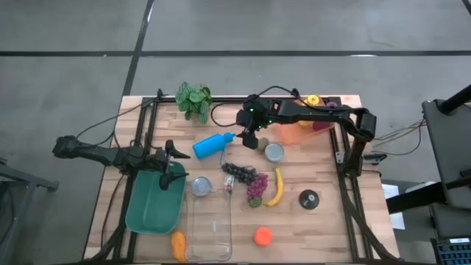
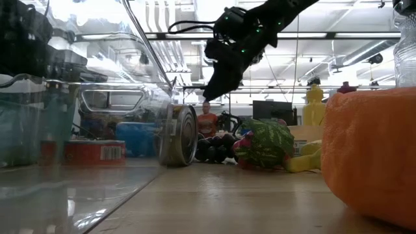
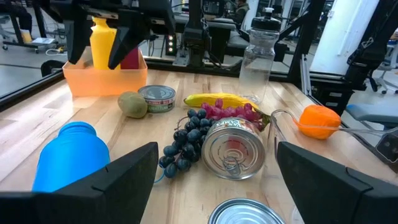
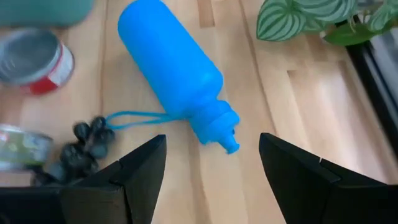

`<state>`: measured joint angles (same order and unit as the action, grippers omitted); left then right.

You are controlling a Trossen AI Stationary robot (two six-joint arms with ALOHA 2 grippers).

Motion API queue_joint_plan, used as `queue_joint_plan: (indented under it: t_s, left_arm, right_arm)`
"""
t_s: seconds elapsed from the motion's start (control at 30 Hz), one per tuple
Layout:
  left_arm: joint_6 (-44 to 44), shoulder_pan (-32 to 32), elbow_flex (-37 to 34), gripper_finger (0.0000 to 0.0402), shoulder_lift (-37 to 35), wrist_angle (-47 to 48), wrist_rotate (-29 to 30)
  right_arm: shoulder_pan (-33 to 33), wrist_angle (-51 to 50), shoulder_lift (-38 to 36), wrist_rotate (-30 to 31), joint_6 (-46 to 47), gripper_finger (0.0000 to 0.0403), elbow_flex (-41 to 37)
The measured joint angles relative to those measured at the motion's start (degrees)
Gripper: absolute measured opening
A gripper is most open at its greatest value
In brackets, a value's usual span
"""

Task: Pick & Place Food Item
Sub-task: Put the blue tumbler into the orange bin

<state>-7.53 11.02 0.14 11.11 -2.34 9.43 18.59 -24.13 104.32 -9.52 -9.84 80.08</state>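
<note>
Wooden tabletop carries the kiwi just below the right pincer, spread wide and empty, pointing toward the blue bottle, while the left pincer waits wide over the green bin.

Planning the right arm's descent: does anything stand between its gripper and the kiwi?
Nothing visible does. The right gripper hangs open above the table; the kiwi lies uncovered beside a can.
</note>
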Motion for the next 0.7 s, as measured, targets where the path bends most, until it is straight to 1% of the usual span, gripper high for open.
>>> queue_joint_plan:
  t_s: [0.1,0.17,0.23,0.27,0.33,0.37,0.47,0.6,0.7]
  left_arm:
    - [0.0,0.01,-0.02,0.0336,-0.02,-0.01,0.0]
    - [0.0,0.0,-0.01,0.0336,-0.02,0.0,0.0]
    - [0.0,0.01,-0.01,0.0336,-0.01,-0.01,0.0]
    - [0.0,0.0,-0.01,0.0336,0.0,0.0,0.0]
    - [0.0,0.01,0.0,0.0336,-0.02,-0.01,0.0]
    - [0.0,0.0,-0.01,0.0336,-0.02,-0.01,0.0]
    - [0.0,0.0,-0.01,0.0336,-0.02,-0.01,0.01]
    - [0.0,-0.01,0.0,0.0336,0.0,0.01,0.01]
    - [0.0,0.0,0.0,0.0336,-0.02,0.0,0.0]
  right_arm:
    - [-0.14,-0.48,0.33,-0.99,-2.68,0.0254,1.24]
    - [-0.38,-0.53,0.66,-2.0,-2.24,0.0254,1.67]
    - [-0.51,0.79,1.27,-2.22,2.44,0.0254,2.36]
    - [-0.65,1.01,1.69,-1.63,7.37,0.0254,2.72]
    - [-0.93,1.35,2.63,2.31,18.55,0.0254,3.45]
    - [-1.17,0.85,2.89,4.58,21.86,0.0254,3.45]
    - [-2.76,0.14,3.71,9.89,23.5,0.0254,3.45]
    - [-5.43,-0.43,4.59,12.57,27.43,0.0254,3.43]
    - [-6.77,1.24,6.06,14.41,30.49,0.0254,3.7]
